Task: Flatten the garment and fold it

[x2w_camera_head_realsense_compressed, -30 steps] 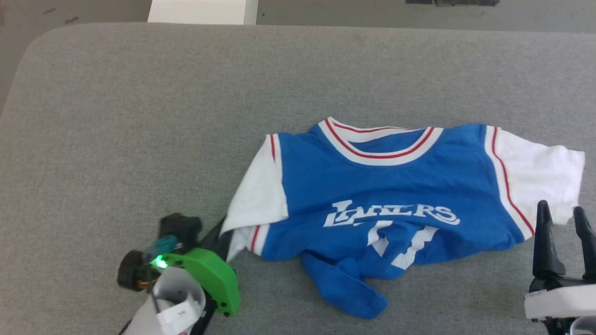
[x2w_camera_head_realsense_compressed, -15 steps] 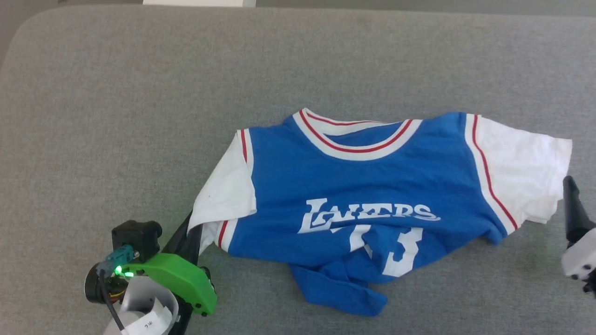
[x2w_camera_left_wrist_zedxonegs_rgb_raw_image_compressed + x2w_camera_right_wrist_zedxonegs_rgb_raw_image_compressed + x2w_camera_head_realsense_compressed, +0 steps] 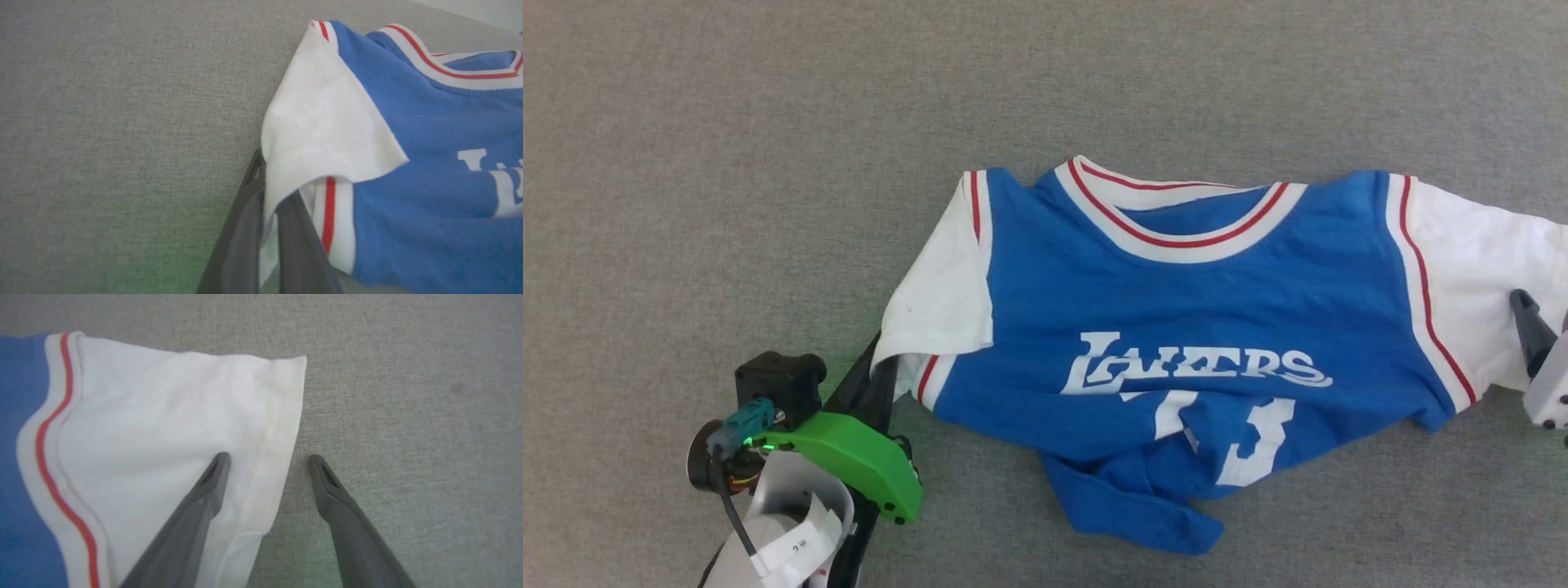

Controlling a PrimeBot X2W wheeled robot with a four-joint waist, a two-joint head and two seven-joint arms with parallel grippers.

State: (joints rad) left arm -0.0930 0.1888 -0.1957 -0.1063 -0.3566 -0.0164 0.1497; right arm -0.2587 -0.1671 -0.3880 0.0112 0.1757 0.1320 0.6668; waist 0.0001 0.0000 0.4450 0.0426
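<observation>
The royal-blue jersey T-shirt with white short sleeves (image 3: 1176,310) lies front-up on the grey woven cloth surface (image 3: 727,147), spreading from the head view's centre toward 3 o'clock, with its hem rumpled at 6 o'clock. The left two-fingered dark gripper (image 3: 267,192), at 8 o'clock, is pinched on one white sleeve's cuff (cloth shows between the fingers). The right dark gripper (image 3: 267,459), at 3 o'clock, stands spread, straddling the other sleeve's edge.

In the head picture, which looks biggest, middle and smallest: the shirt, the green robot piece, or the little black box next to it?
1. The shirt, by far.
2. The green cover.
3. The black box beside it.
The last two probably sit nearer the camera, so they may look bigger than they are.
</observation>
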